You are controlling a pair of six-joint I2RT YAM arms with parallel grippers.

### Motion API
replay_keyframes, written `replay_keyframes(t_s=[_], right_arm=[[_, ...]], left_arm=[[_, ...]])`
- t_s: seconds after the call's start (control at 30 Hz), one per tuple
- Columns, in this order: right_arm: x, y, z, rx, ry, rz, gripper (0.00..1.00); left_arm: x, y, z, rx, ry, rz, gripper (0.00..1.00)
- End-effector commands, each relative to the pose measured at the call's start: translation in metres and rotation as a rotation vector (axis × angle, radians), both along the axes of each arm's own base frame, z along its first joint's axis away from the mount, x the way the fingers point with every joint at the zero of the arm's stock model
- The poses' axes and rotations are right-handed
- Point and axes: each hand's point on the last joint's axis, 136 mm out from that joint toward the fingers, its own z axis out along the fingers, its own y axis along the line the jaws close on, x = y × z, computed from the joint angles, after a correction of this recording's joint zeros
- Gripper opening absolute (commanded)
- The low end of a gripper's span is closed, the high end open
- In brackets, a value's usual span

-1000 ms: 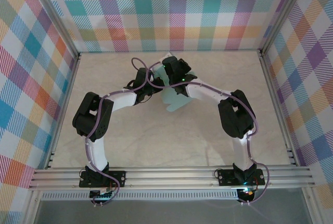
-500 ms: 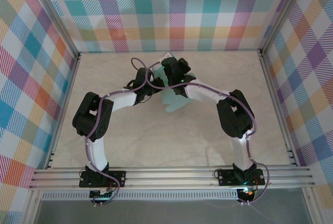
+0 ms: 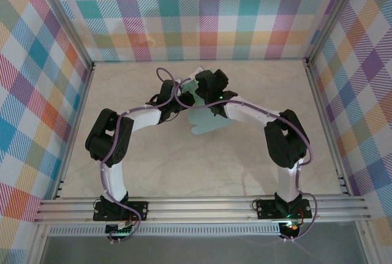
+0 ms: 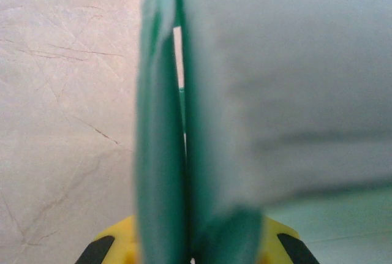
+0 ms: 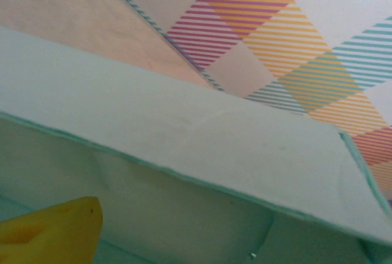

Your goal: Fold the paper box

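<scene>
matt thin-card paper box (image 5: 184, 135), smooth table (image 3: 184, 172)

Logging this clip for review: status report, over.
Left tool shut on the paper box. Right tool at the box, open. Box partly folded. No obstacle seen.

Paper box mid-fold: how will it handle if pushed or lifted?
Probably floppy: the paper box shows thin, bowed layers in the left wrist view. Likely light, being plain thin card, so a push may buckle or slide it rather than tip it.
</scene>
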Motion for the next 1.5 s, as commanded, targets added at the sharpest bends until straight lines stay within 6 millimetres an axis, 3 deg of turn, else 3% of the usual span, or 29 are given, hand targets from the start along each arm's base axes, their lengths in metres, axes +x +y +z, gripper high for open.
replay_keyframes(t_s=[0.0,0.33,0.53,0.73,0.9,1.07,1.33,1.47], right_arm=[[-0.01,0.006,0.017,0.107,0.019,0.06,0.88],[-0.025,-0.013,0.041,0.215,0.056,0.066,0.95],[-0.043,-0.038,0.062,0.445,0.124,0.073,0.95],[-0.05,-0.06,0.068,0.632,0.218,0.065,0.93],[-0.05,-0.078,0.08,0.699,0.206,0.049,0.93],[-0.051,-0.079,0.079,0.715,0.222,0.061,0.92],[-0.06,-0.071,0.061,0.738,0.288,0.088,0.92],[-0.063,-0.065,0.045,0.763,0.334,0.103,0.92]], left_arm=[[0.007,-0.011,0.029,-0.033,-0.088,-0.036,0.0],[0.007,-0.012,0.026,-0.027,-0.076,-0.036,0.0],[0.008,-0.009,0.024,0.02,-0.056,-0.05,0.0],[-0.004,0.005,0.024,0.174,0.011,-0.096,0.0],[-0.03,0.028,0.026,0.402,0.105,-0.201,0.0],[-0.065,0.059,0.031,0.616,0.257,-0.315,0.0],[-0.123,0.093,0.022,0.789,0.573,-0.457,0.0],[-0.135,0.11,0.008,0.901,0.685,-0.493,0.0]])
